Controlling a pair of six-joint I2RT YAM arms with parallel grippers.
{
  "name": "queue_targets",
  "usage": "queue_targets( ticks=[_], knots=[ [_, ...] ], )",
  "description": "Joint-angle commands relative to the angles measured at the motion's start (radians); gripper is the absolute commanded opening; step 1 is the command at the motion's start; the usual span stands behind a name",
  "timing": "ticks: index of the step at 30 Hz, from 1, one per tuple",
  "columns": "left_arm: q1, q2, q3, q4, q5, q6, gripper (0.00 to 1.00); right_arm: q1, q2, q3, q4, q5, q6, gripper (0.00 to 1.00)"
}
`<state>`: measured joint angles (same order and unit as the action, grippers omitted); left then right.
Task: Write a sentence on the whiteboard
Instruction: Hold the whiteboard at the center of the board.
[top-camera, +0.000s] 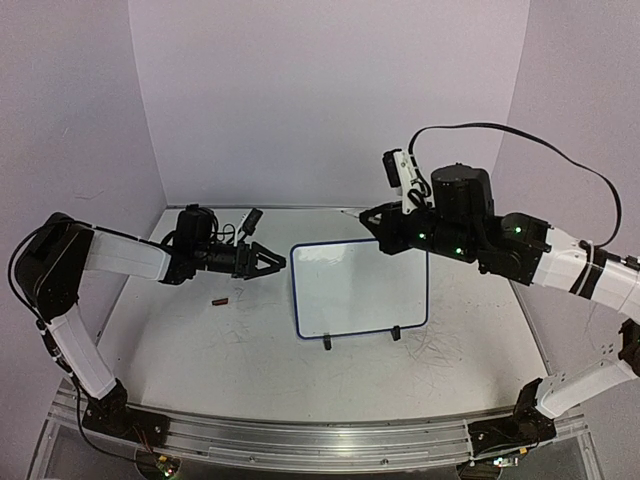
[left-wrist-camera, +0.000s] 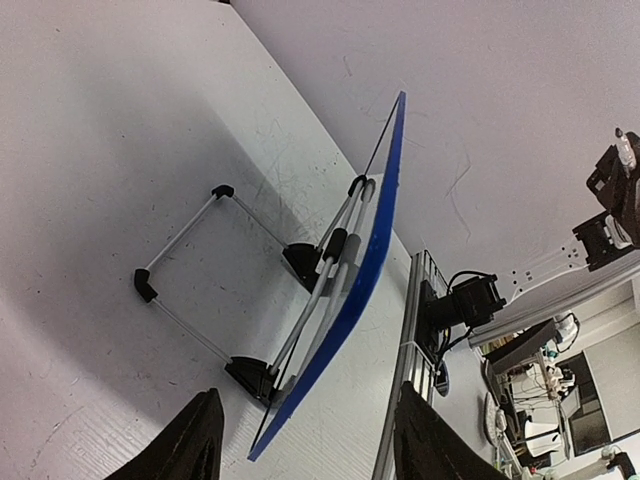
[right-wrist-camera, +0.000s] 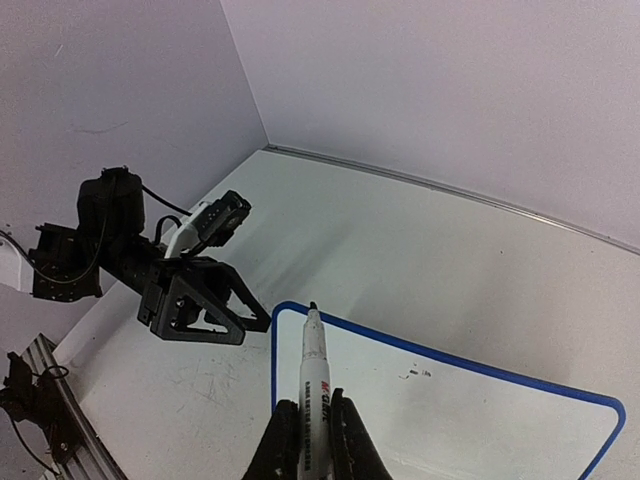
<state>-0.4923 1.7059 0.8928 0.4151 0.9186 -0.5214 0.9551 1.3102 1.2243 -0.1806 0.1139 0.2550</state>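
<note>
Overhead, the small rectangular whiteboard (top-camera: 360, 290) with its thin dark-blue frame stands on the pale scratched table (top-camera: 200, 360), its long axis running left to right. The left gripper (top-camera: 281, 262) sits just beside the board's left edge, near the top. Its jaws are parted, point straight at that edge and have nothing between them. The right gripper (top-camera: 374, 222) hangs over the board's top edge. A short reddish-brown cylinder (top-camera: 220, 300) lies on the table off the board's left side.

From the left wrist, the board shows edge-on, tilted back on a grey wire stand (left-wrist-camera: 330, 270) with black feet. Its blue edge runs away between the two dark fingertips (left-wrist-camera: 205, 440); neither appears to touch it. Closing there would likely pinch the frame and steady the board.

From the right wrist, the jaws are closed on a white-barrelled marker (right-wrist-camera: 313, 350), its long axis pointing away from the wrist. Its dark tip is in the air beyond the board's top edge. No sentence is on the board, which is bare but for a tiny dark fleck (right-wrist-camera: 418, 375). The right arm is the nearer to the writing face, so the coming stroke probably turns on lowering the tip onto the white just inside that edge. No container is in view.
</note>
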Motion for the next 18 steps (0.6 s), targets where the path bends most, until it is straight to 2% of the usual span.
queue_targets(
  ticks=[1,7,13,18],
  knots=[
    [-0.012,0.025,0.023,0.069,0.057,-0.003,0.56,0.031,0.023,0.004,0.032,0.023,0.000,0.00],
    [-0.045,0.036,0.029,0.073,0.086,0.023,0.48,0.071,0.062,0.002,0.029,0.019,0.006,0.00],
    [-0.055,0.067,0.055,0.085,0.074,0.026,0.32,0.101,0.163,0.027,0.030,0.061,0.026,0.00],
    [-0.055,0.095,0.081,0.091,0.066,0.031,0.25,0.105,0.206,0.034,0.049,0.105,0.055,0.00]
  ],
)
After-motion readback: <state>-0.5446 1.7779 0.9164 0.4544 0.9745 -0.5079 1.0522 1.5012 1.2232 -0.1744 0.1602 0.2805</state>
